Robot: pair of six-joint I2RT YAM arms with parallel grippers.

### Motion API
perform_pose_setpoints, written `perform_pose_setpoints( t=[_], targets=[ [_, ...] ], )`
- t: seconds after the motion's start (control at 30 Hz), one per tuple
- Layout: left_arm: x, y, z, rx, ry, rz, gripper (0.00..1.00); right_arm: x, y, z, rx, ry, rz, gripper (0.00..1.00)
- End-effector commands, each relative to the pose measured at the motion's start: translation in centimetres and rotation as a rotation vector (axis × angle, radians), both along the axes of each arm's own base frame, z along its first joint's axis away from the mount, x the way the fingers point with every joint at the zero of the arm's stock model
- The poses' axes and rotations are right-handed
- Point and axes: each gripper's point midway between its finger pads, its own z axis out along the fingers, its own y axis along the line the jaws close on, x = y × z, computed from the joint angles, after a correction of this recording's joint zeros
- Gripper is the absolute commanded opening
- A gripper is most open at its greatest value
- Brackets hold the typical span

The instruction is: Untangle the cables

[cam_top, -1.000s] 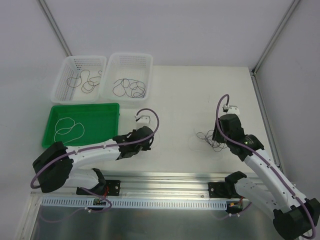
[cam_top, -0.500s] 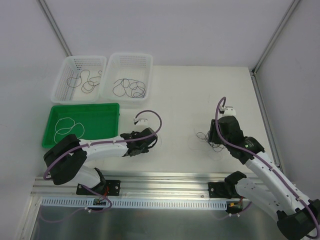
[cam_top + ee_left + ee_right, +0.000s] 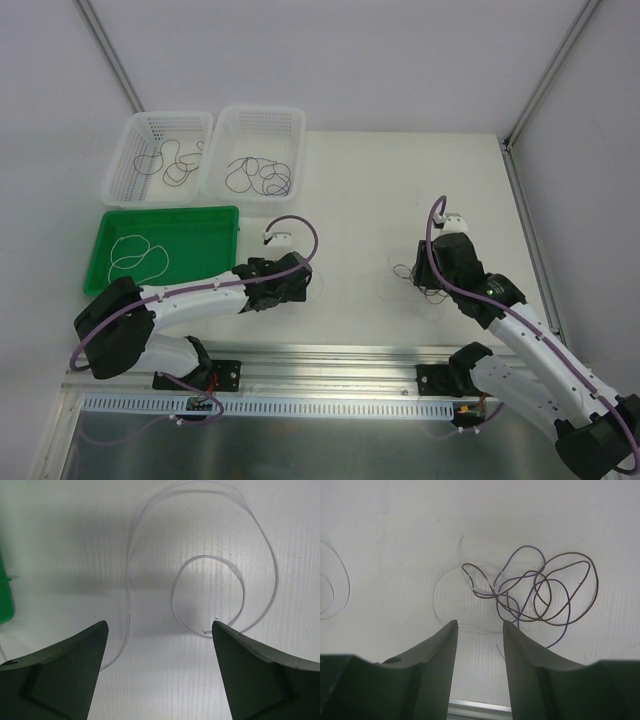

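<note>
The left hand (image 3: 159,627) hangs low over the desk (image 3: 60,535) with its jaws wide apart and nothing between them. Just beyond its fingertips a white cable (image 3: 128,565) lies loose on the desk, curling inward in a spiral whose end lies close to the right fingertip.

The right hand (image 3: 479,625) holds its jaws partly apart, clamped on nothing. Just past them lies a pale loop (image 3: 434,597). To the right of the loop, touching it, is a tangle of brown and purple cables (image 3: 496,596) that cross one another several times. From above, this tangle (image 3: 415,275) sits on the right half of the desk.

At the far left stand two white baskets (image 3: 160,116) (image 3: 262,110), each holding dark cables (image 3: 170,160). Nearer, a green tray (image 3: 170,211) holds one white loop (image 3: 138,255).
</note>
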Motion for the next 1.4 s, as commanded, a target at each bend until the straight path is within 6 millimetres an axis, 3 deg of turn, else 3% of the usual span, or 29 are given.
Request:
perform_pose_setpoints(
  t=[0.0, 0.17, 0.33, 0.53, 0.67, 0.93, 1.1, 1.2, 1.37],
  targets=[
    [0.5, 0.2, 1.1, 0.008, -0.029, 0.029, 0.87, 0.3, 0.7, 0.2, 0.014, -0.018, 0.027, 0.45],
    [0.7, -0.1, -0.6, 0.039, 0.03, 0.04, 0.82, 0.2, 0.9, 0.1, 0.023, -0.014, 0.036, 0.45],
    [1.7, -0.8, -1.0, 0.071, 0.036, 0.044, 0.75, -0.1, 0.9, -0.1, 0.029, -0.014, 0.041, 0.64],
    [1.7, -1.0, -3.0, 0.12, 0.085, 0.04, 0.61, -0.5, 0.6, -0.4, 0.026, -0.011, 0.038, 0.86],
    [1.1, -1.1, -4.1, 0.125, 0.129, 0.034, 0.49, -0.6, 0.5, -0.3, 0.031, -0.019, 0.036, 0.89],
    [0.3, -1.2, -5.4, 0.132, 0.183, 0.026, 0.0, -0.9, 0.1, 0.0, 0.032, -0.032, 0.031, 0.9],
    [1.0, -1.8, -4.1, 0.116, 0.15, -0.002, 0.0, -1.1, 0.0, 0.0, 0.03, -0.033, 0.031, 0.9],
    [2.0, -2.7, -1.4, 0.064, 0.083, -0.018, 0.0, -1.3, -0.1, 0.0, 0.027, -0.034, 0.033, 0.9],
    [4.1, -3.2, 5.1, -0.048, -0.048, -0.027, 0.0, -1.4, -0.3, 0.5, 0.034, -0.047, 0.026, 0.9]
  ],
)
